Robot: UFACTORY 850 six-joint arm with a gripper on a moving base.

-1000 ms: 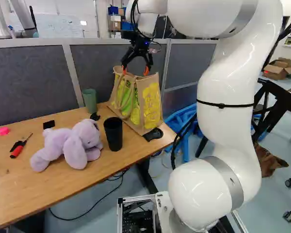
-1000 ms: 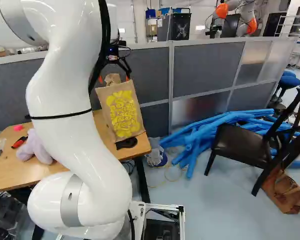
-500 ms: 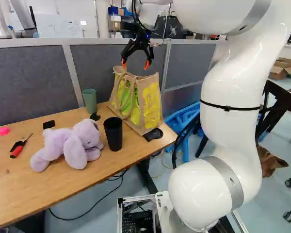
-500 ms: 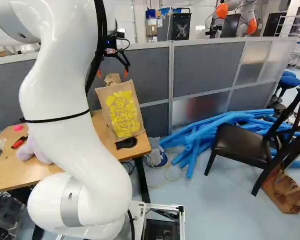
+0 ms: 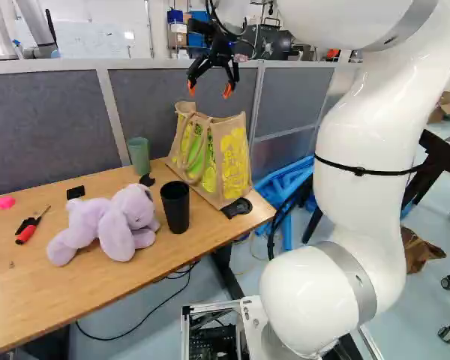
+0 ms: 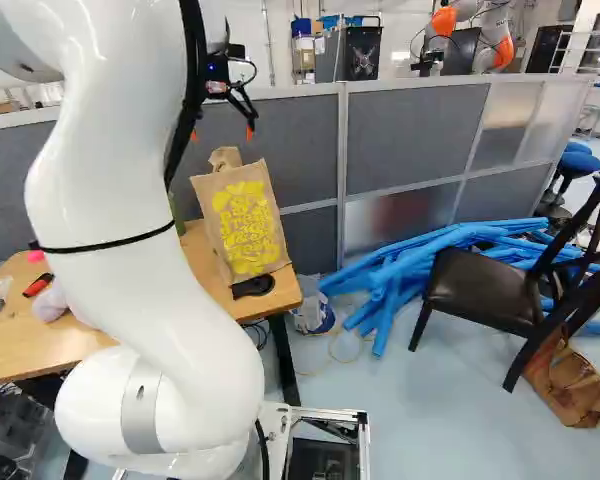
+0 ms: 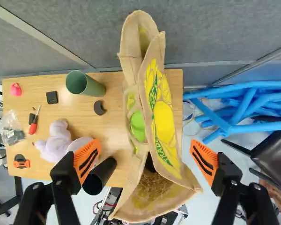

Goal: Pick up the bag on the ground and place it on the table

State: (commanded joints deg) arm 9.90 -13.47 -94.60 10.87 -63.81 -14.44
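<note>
The tan woven bag with yellow and green print (image 5: 231,161) stands on the light wooden table (image 5: 30,277), near its end and just in front of the grey fabric partition (image 6: 410,140). It looks placed already, so the job seems all but done. The black gripper with orange pads (image 5: 210,90) hangs above the bag's top, its jaws spread wide on either side of the bag as the wrist view looks down, and it has hold of nothing.

The bag is probably light for its bulk: coarse, soft-sided cloth, stiff enough to stand, with little chance of slipping from rubbery pads and nothing fragile about it. Its mouth gapes toward the base and the top edges sag unevenly, so a badly centred pinch could fold a wall or catch one side alone. Were it to need lifting again, the tan looped handle (image 5: 182,142) or both upper edges gathered together would be the place to take hold. A lower corner sits close to a black curved object (image 6: 253,286), and a sideways knock might tip the bag; the next move calls for a straight, clear retreat
</note>
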